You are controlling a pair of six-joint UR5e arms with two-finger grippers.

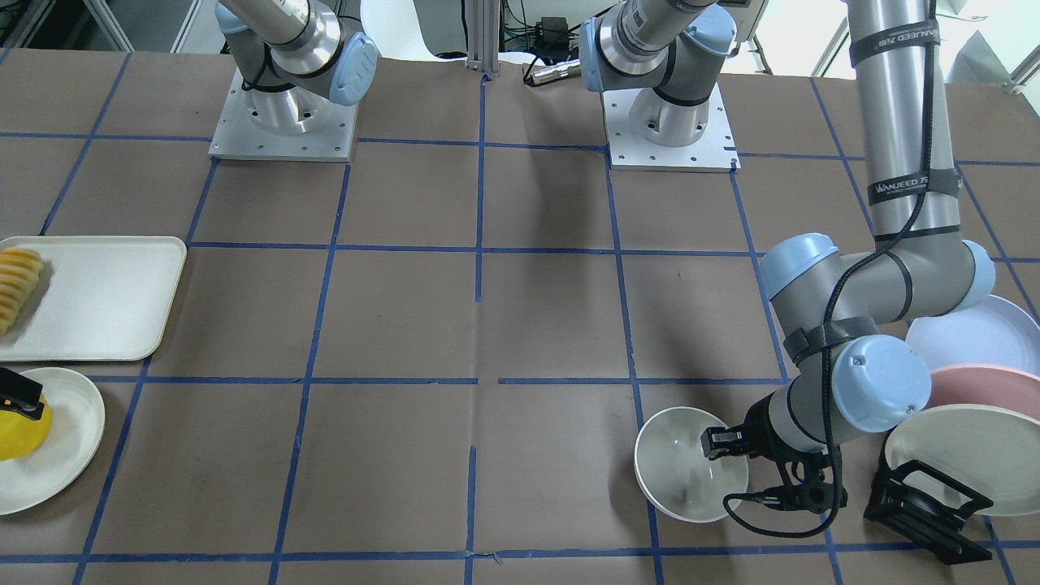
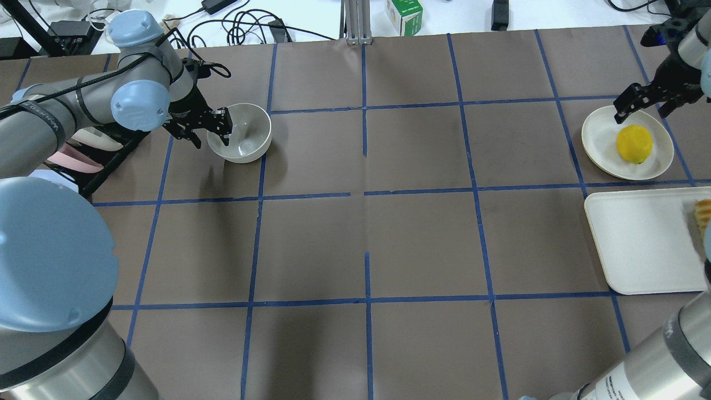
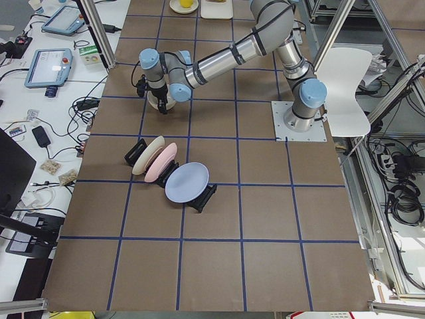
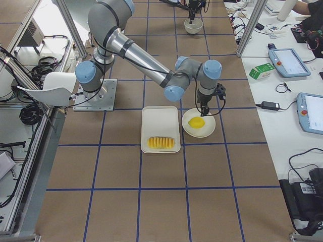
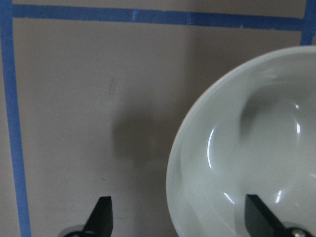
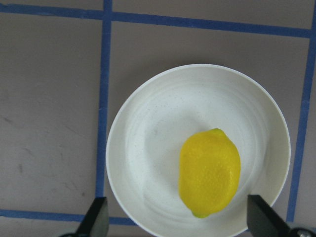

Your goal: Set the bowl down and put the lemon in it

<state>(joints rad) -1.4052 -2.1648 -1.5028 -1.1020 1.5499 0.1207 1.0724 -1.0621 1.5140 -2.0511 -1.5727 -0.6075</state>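
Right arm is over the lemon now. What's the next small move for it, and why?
Probably lower the right gripper straight down around the lemon. Its jaws are open, and in the right wrist view the lemon lies on the plate between the fingers, slightly off centre and not yet grasped. The bowl is empty, with the open left gripper straddling its rim.

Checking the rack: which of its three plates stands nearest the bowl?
The cream plate, at the rack's end; the pink plate and blue plate stand farther from the bowl.
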